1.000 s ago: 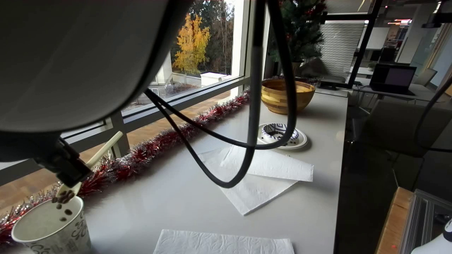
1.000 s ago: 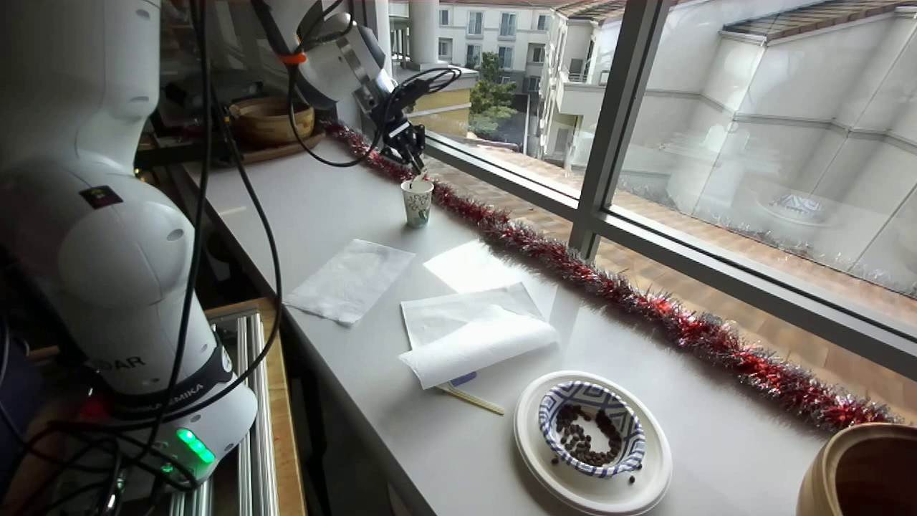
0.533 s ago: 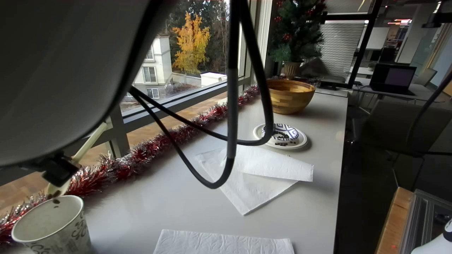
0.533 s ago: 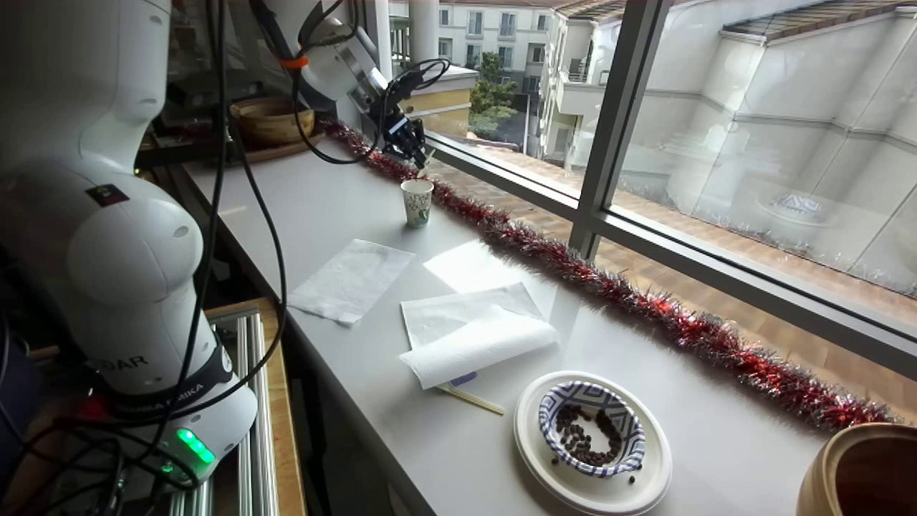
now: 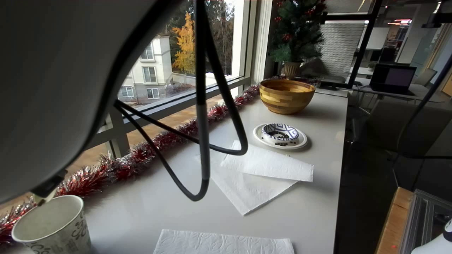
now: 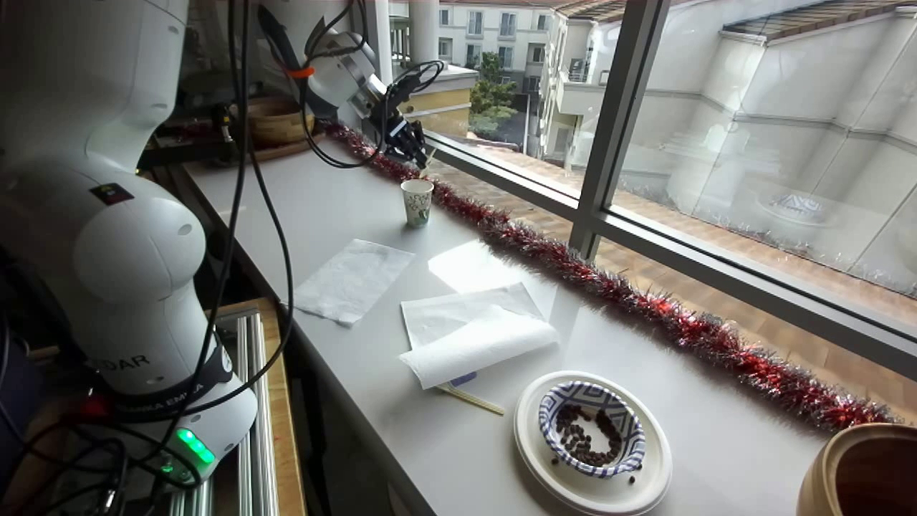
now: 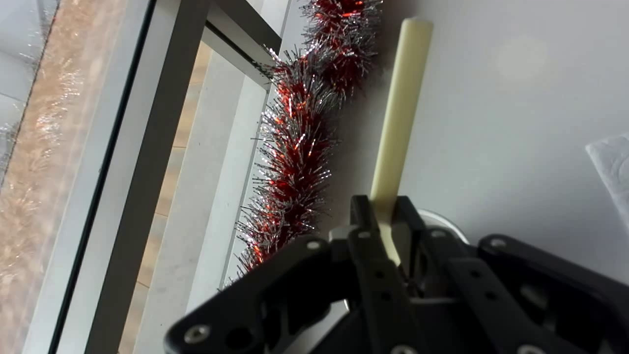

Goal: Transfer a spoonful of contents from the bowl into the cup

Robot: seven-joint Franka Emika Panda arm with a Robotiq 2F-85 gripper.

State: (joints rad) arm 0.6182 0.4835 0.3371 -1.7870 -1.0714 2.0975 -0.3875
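One hand (image 7: 385, 206) gripping a spoon (image 7: 402, 108) near a cup (image 6: 418, 208), patterned bowl (image 6: 586, 392) — in both exterior views

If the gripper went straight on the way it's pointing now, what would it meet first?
Probably the tabletop, close beside the tinsel garland, judging from the wrist view. Depth is unclear, so the garland or the paper cup could come first.

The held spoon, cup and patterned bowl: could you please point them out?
Held spoon (image 7: 401, 109): wrist view, its handle.
Cup (image 6: 418, 206): in an exterior view, its outer wall.
Patterned bowl (image 6: 589, 394): in an exterior view, its inner wall.
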